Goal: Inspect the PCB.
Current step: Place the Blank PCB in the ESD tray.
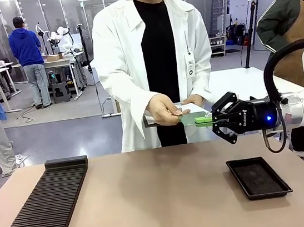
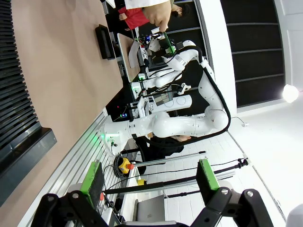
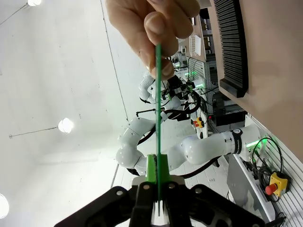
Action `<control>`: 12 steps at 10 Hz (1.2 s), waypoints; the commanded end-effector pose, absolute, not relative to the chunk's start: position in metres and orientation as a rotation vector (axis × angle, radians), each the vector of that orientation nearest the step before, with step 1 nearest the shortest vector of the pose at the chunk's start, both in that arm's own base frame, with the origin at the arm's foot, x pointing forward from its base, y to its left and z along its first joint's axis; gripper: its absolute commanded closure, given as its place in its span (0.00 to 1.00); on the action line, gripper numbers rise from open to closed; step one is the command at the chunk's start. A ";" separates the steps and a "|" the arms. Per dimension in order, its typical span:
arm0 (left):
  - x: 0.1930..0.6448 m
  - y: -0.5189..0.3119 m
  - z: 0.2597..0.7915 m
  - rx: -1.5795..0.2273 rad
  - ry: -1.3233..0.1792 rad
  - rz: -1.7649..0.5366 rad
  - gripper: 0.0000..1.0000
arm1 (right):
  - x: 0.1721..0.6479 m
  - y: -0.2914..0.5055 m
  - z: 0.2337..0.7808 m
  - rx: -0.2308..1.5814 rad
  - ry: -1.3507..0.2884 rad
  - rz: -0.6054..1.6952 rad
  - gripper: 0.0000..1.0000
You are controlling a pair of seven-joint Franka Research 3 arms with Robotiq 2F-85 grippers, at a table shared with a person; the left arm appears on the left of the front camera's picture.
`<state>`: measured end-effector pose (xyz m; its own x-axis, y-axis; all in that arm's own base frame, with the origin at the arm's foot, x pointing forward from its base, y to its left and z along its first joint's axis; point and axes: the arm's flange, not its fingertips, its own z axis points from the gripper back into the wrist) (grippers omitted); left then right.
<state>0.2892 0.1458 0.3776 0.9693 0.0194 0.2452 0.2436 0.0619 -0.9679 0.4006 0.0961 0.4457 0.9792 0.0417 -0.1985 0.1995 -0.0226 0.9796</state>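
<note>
The PCB [image 1: 189, 119] is a thin green board held flat above the table's far edge. My right gripper [image 1: 203, 120] is shut on its near end, while the person's hand [image 1: 165, 110] pinches the other end. In the right wrist view the PCB [image 3: 157, 104] appears edge-on, running from my right gripper [image 3: 157, 177] up to the person's fingers [image 3: 151, 23]. My left gripper [image 2: 149, 178] is open with nothing between its green pads [image 2: 92, 182], far from the board. The PCB [image 2: 168, 40] also appears small in the distance there.
A black rectangular tray [image 1: 258, 177] lies on the brown table [image 1: 163, 201] at the right, below my right arm. A long black ribbed rack [image 1: 44, 209] lies along the left side. The person in a white coat stands at the far edge.
</note>
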 end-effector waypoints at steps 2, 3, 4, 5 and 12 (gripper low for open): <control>0.288 0.146 0.382 -1.492 -0.213 -0.165 0.00 | 0.400 0.097 0.447 1.593 0.186 -0.122 1.00; 0.288 0.146 0.382 -1.492 -0.213 -0.165 0.00 | 0.400 0.097 0.447 1.593 0.186 -0.122 1.00; 0.288 0.146 0.382 -1.492 -0.213 -0.165 0.00 | 0.400 0.097 0.447 1.593 0.186 -0.122 1.00; 0.288 0.146 0.382 -1.492 -0.213 -0.165 0.00 | 0.400 0.097 0.447 1.593 0.186 -0.122 1.00; 0.288 0.146 0.382 -1.492 -0.213 -0.165 0.00 | 0.400 0.097 0.447 1.593 0.186 -0.122 1.00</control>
<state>0.2892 0.1458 0.3776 0.9693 0.0194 0.2452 0.2436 0.0619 -0.9679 0.4006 0.0960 0.4457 0.9792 0.0416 -0.1984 0.1995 -0.0227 0.9796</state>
